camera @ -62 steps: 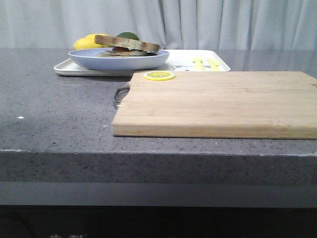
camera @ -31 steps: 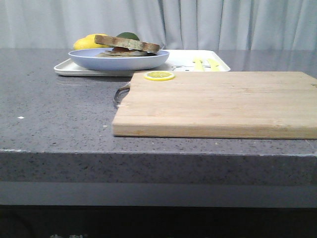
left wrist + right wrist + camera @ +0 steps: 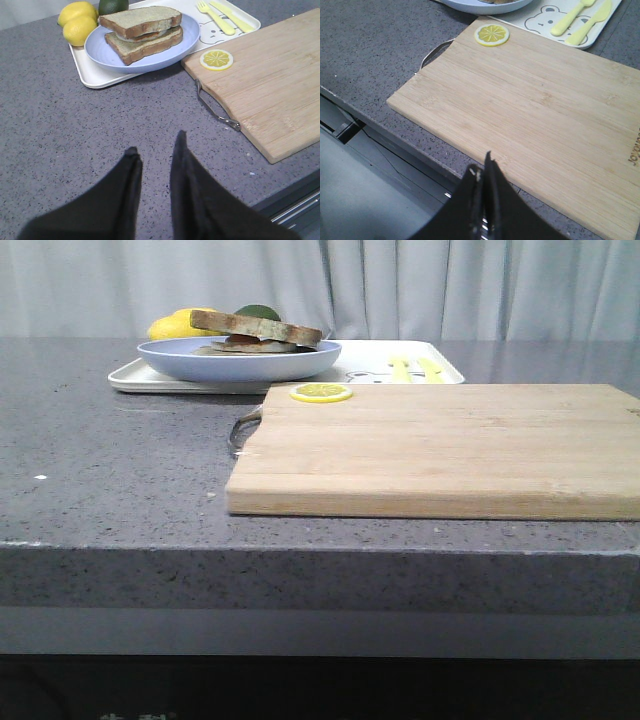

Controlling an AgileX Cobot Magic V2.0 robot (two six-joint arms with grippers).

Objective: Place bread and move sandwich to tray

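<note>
Nearest, at the bottom of the left wrist view: left hand (image 3: 154,152), fingers (image 3: 131,170) slightly parted with a narrow gap, holding nothing, hovering over bare grey tabletop (image 3: 60,125). At the bottom of the right wrist view: right hand (image 3: 481,170), fingers pressed together, closed on nothing, poised over the near edge of the board (image 3: 535,105) where tabletop gives way to the drop below.

Next out, in the front view: board (image 3: 440,445) filling the centre and right of the frame, flat on the tabletop (image 3: 110,460), a metal handle (image 3: 243,430) at its left end. On the board's far left corner, a lemon slice (image 3: 321,393), lying flat; same slice seen upper right of centre in the left wrist view (image 3: 216,59) and upper centre in the right wrist view (image 3: 491,35).

Farther, upper left of the front view: tray (image 3: 180,382) just behind the board. On the tray's left part, a blue plate (image 3: 240,362) carrying the sandwich (image 3: 255,332), bread (image 3: 250,324) set on top as the upper slice, tilted a little. In the left wrist view, bread (image 3: 140,19) over a lower slice with filling between, egg barely visible at the edge. On the tray's right part, yellow fork (image 3: 215,17) and knife (image 3: 232,16) beside a bear print (image 3: 551,12).

Farthest, upper left: two lemons (image 3: 77,22) and a lime (image 3: 113,5) just beyond the tray's far corner, then a pale curtain (image 3: 400,285).
</note>
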